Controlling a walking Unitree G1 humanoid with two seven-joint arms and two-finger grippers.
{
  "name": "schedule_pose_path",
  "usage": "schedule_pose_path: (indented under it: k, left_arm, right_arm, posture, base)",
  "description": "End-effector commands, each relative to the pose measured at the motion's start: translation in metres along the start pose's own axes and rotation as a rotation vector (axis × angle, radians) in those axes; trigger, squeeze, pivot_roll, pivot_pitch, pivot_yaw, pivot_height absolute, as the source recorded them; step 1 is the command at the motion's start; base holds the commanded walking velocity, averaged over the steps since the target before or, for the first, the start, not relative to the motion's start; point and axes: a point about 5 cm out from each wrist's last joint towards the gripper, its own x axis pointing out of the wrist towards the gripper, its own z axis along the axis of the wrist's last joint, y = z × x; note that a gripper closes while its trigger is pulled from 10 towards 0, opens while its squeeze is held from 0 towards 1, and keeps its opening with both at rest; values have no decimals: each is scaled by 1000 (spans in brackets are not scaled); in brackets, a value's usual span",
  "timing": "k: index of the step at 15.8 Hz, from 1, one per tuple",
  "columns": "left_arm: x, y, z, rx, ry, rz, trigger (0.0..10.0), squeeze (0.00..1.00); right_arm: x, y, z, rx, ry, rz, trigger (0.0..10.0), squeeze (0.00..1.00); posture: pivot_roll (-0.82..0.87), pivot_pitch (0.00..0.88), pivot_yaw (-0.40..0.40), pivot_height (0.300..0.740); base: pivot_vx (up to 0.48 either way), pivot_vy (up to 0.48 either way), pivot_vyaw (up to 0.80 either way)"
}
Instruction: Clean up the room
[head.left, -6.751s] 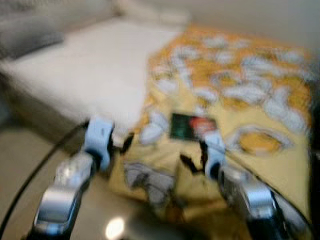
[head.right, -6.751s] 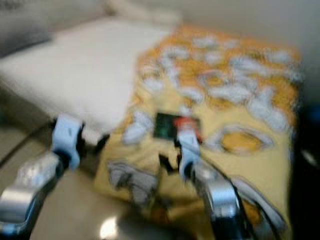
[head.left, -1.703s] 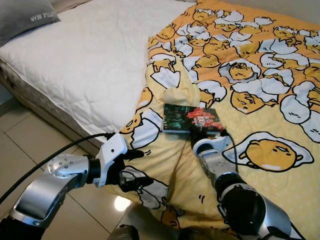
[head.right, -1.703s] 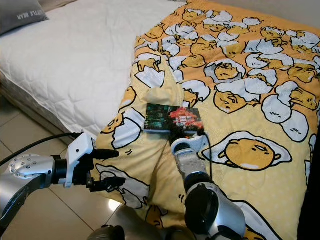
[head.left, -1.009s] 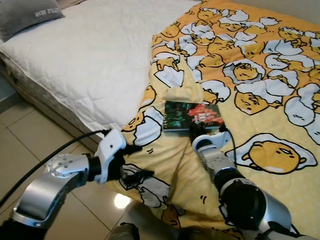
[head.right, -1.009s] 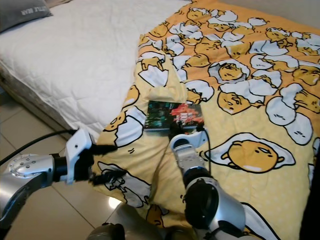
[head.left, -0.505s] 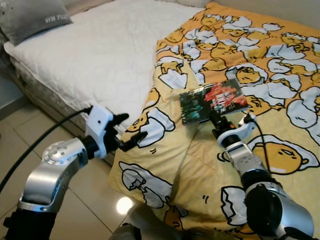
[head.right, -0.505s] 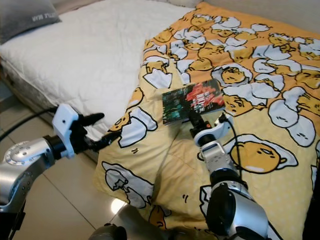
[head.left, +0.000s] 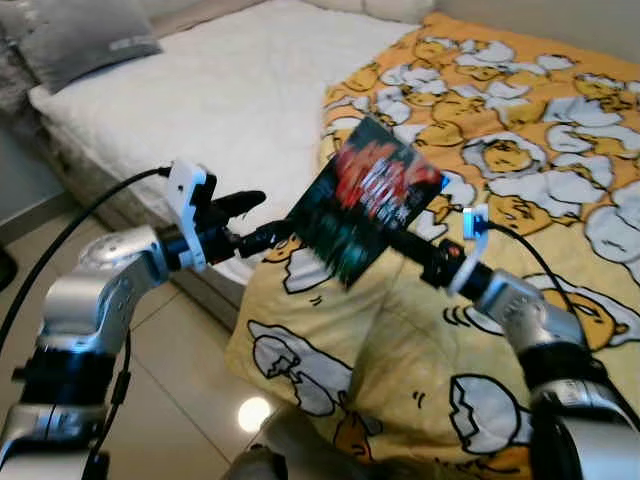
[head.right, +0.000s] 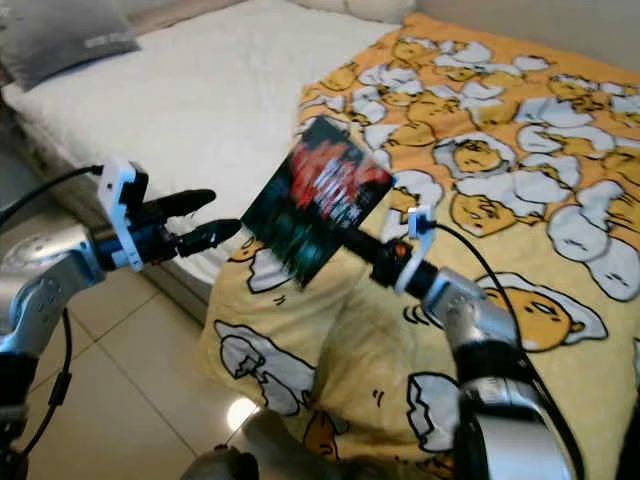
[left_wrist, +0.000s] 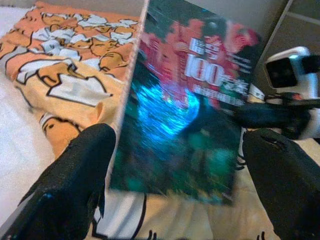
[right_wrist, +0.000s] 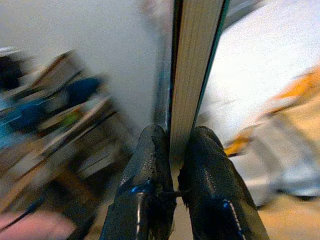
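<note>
Bed with white quilted mattress (head.left: 230, 90) takes up most of the head views. Yellow-orange blanket printed with cartoon egg characters (head.left: 520, 180) covers its right half and hangs over the near edge toward the tiled floor (head.left: 170, 400). Grey pillow with white lettering (head.left: 85, 40) sits at the far left corner of the mattress.

Task item: thin dark-green book with a red-and-white cover design (head.left: 365, 200). It is off the bed, held in the air over the blanket's hanging edge, tilted, cover facing up and toward the camera. Slightly motion-blurred.

Right gripper (right_wrist: 172, 150) is clamped on the book: the right wrist view shows both black fingers (right_wrist: 150, 165) pressed against either side of the book's edge, pages visible between them. In the head views the right arm reaches in from the lower right, with the grip at the middle of the book's lower right edge.

Left gripper (head.left: 250, 220) is spread wide, holding nothing. It sits just left of the book at about the same height, fingers pointing toward the book's near edge. In the left wrist view the book's cover lies between the two black fingers (left_wrist: 75, 175), which stand apart on either side; cannot tell if either tip touches it. A black cable (head.left: 70, 250) loops from the left wrist down toward the floor.
</note>
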Motion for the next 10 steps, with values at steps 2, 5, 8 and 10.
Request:
schedule_pose_path:
  k: [2, 5, 8, 10]
  left_arm:
    - [4, 2, -1, -53, -10, -38, 10000, 361]
    - [5, 0, -9, -209, -10, -154, 10000, 0]
    - [3, -2, -13, -248, 31, -204, 0, 0]
    - [2, -2, -12, -254, 38, -220, 0, 0]
  right_arm:
    - [5, 20, 14, -35, 3, 181, 0, 0]
    - [3, 31, 14, -21, 36, 267, 0, 0]
    - [0, 37, 12, -2, 75, 306, 0, 0]
    - [-2, 38, 10, -1, 95, 313, 0, 0]
  posture:
    - [-7, 0, 44, 740]
    - [-6, 0, 47, 740]
    - [-7, 0, 51, 740]
    - [-5, 0, 51, 740]
  base:
    - [0, 0, 0]
    - [0, 0, 0]
    - [0, 0, 0]
    - [0, 0, 0]
